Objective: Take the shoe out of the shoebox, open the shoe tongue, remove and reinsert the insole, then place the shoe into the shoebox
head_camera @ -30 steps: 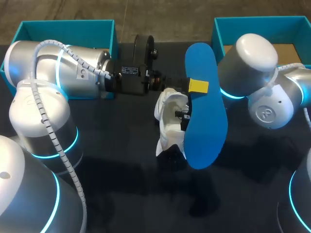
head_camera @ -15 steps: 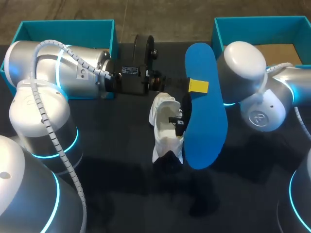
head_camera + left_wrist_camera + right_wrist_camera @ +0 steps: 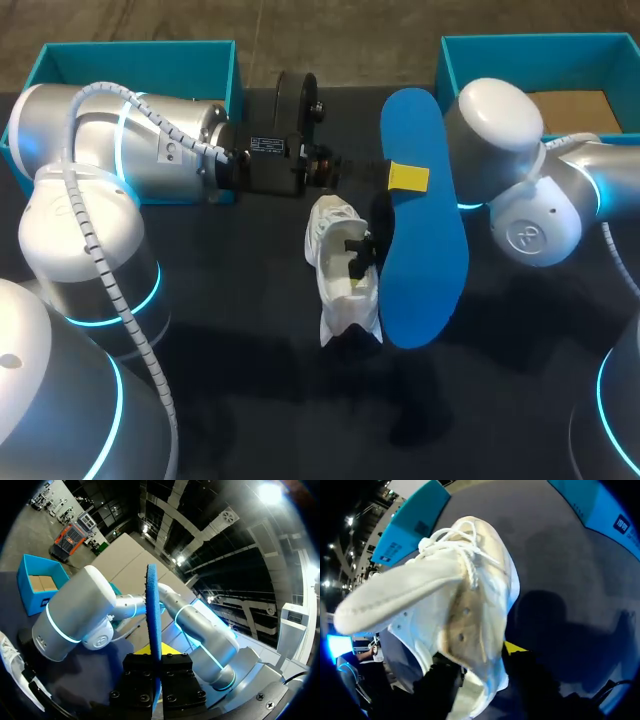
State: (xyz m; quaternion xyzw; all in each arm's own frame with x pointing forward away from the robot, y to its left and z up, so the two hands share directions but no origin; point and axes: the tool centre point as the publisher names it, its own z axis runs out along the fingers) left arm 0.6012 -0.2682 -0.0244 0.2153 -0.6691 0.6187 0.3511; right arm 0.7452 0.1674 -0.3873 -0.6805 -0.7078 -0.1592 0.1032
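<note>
A white lace-up shoe (image 3: 335, 285) lies in the middle of the dark table, toe toward the back. My right gripper (image 3: 360, 257) is at the shoe's opening. In the right wrist view its dark fingers (image 3: 482, 675) stand apart astride the side wall of the shoe (image 3: 470, 580), whose tongue sticks out past the laces. The gripper is open. My left gripper (image 3: 408, 177) holds a large blue insole (image 3: 425, 260) above and just right of the shoe. Seen from the left wrist, the insole (image 3: 152, 605) stands edge-on, pinched in the shut left gripper (image 3: 156, 665).
A teal shoebox (image 3: 140, 48) stands at the back left behind my left arm. A second teal box (image 3: 540, 42), lined with brown card, stands at the back right. The dark tabletop (image 3: 260, 380) stretches in front of the shoe.
The shoe has shifted a little left and turned, settling lower. My right arm followed it left and its fingers have parted. The left arm and insole have stayed put.
</note>
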